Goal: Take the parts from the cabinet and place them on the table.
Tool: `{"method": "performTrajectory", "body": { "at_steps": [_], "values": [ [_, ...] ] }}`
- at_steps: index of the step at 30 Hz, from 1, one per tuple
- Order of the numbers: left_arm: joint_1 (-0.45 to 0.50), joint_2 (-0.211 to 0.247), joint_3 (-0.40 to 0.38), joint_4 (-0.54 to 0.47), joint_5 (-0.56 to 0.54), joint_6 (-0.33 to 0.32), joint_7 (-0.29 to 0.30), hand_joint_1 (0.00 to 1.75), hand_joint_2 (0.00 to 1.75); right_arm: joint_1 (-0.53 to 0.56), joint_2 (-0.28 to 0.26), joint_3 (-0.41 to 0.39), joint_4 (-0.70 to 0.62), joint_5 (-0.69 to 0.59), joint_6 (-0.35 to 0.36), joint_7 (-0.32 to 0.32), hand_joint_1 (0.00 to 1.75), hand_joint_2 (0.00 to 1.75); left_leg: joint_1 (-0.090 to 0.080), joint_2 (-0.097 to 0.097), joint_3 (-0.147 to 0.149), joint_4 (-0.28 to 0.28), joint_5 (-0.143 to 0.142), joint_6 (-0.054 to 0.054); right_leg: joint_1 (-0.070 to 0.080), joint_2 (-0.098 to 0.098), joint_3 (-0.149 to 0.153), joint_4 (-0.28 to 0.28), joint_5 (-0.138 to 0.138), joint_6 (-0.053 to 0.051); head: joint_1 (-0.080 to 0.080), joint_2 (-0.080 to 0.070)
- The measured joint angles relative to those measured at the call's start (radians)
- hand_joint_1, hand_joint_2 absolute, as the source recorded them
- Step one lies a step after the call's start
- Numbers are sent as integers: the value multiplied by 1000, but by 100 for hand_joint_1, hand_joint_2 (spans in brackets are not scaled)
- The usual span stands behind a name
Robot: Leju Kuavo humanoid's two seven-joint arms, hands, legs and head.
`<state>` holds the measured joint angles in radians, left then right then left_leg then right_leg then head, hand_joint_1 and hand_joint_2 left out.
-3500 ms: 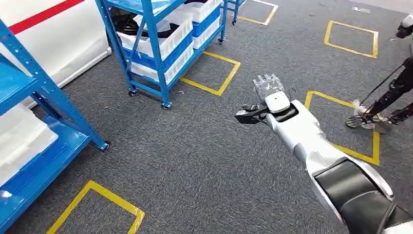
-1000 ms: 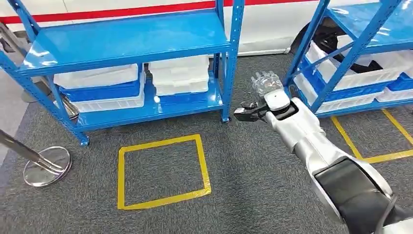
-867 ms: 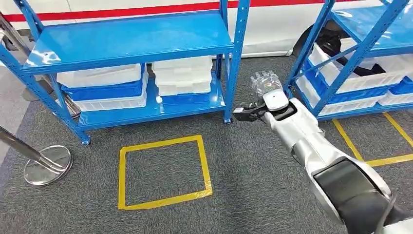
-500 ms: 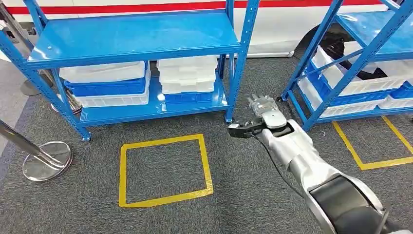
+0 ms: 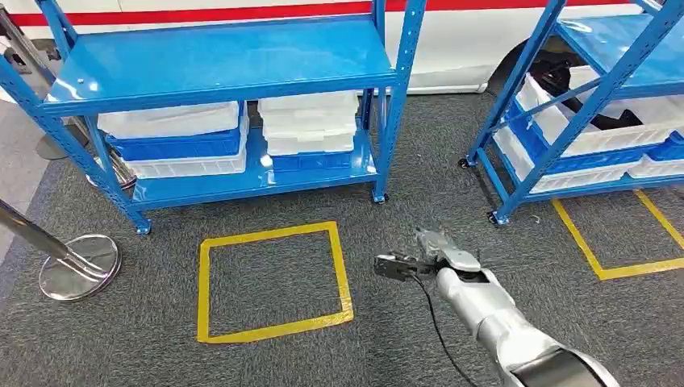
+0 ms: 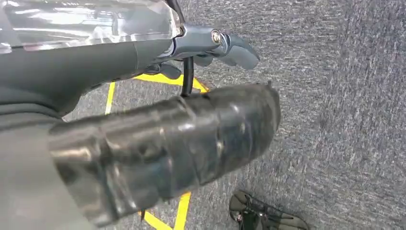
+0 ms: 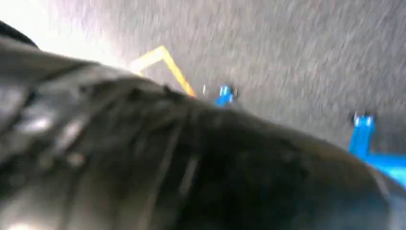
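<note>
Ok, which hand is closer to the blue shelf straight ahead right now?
Right. The right hand reaches out over the carpet in front of the shelf, short of its corner post. The left hand hangs low over carpet and yellow tape, apparently further back.

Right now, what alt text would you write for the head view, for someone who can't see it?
The robot's right hand hangs low over grey carpet, holding nothing, beside a yellow tape square. Ahead stands a blue rack with white and blue bins on its lower shelf; a second rack is to the right, a metal post base to the left.
</note>
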<state>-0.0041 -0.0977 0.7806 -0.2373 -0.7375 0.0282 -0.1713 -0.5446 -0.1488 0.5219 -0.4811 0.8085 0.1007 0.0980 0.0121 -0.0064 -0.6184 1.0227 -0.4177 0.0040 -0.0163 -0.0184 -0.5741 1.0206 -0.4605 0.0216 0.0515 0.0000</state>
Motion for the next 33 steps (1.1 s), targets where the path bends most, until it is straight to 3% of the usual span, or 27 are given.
{"method": "performTrajectory", "body": {
  "at_steps": [10, 11, 13, 14, 33],
  "values": [
    [37, 16, -180, -33, 181, -6, 40, 0, 0, 173, 30, -122, 15, -197, -23, -21, 0, 0, 0, 0, 0, 0, -1, -1, 1, 0, -1, 1, -2, -1, 0, 0],
    [41, 19, -198, -36, 197, -6, 44, 0, 0, 192, 32, -131, 16, -216, -26, -25, 0, 175, 0, 0, 0, 0, -1, -1, 1, 0, -1, 1, -2, -1, 0, 0],
    [49, 22, -236, -42, 234, -6, 53, 0, 0, 225, 39, -148, 19, -257, -32, -34, 0, 175, 0, 0, 0, 0, -1, -1, 1, 0, -1, 1, -3, -1, 0, 0],
    [52, 24, -255, -45, 254, -7, 57, 0, 0, 243, 41, -157, 21, -278, -34, -35, 0, 0, 0, 0, 0, 0, -1, -1, 1, 0, -2, 1, -3, -1, 0, 0],
    [124, 60, -606, -104, 601, -22, 137, 0, 0, 571, 101, -372, 54, -656, -81, -74, 0, 0, 0, 1, 2, 0, -7, -1, 0, 1, 0, 1, -9, -1, 0, 0]
  ]
}}
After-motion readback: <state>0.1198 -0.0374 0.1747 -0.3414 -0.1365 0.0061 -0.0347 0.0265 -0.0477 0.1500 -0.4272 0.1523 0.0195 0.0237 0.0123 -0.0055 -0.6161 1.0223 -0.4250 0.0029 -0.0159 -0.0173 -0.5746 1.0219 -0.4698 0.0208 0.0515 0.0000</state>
